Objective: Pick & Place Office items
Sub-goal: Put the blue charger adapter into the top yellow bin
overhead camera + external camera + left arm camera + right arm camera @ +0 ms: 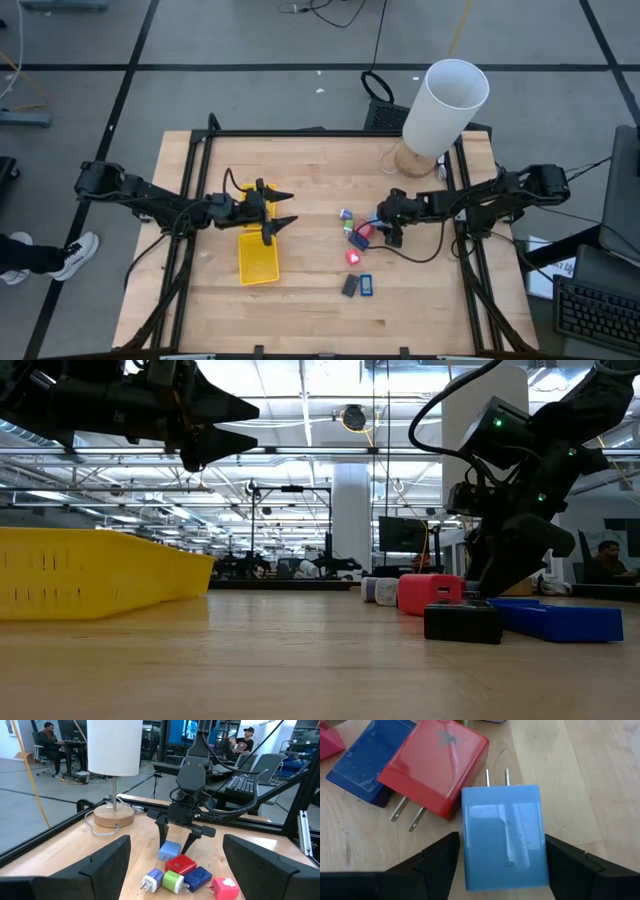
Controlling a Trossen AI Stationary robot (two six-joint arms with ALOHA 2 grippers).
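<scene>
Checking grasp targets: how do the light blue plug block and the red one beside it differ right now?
The light blue charger lies between the open right gripper's fingers; the red charger lies outside them. The light blue one's prongs point straight away from the gripper; the red one lies turned, its prongs angled off to the side. Both are glossy two-prong blocks, flat on the table.

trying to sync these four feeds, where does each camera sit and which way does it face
High: above the wooden table, looking straight down; both arms show.
Low: at table-top height, looking level across; long yellow plastic tray at left, arms come in from above.
Left wrist: on the left arm, facing the right gripper; own fingers low.
Right wrist: looking down at the light blue plug-in charger block between its open fingers.
Shared: both wrist views show that blue block.
</scene>
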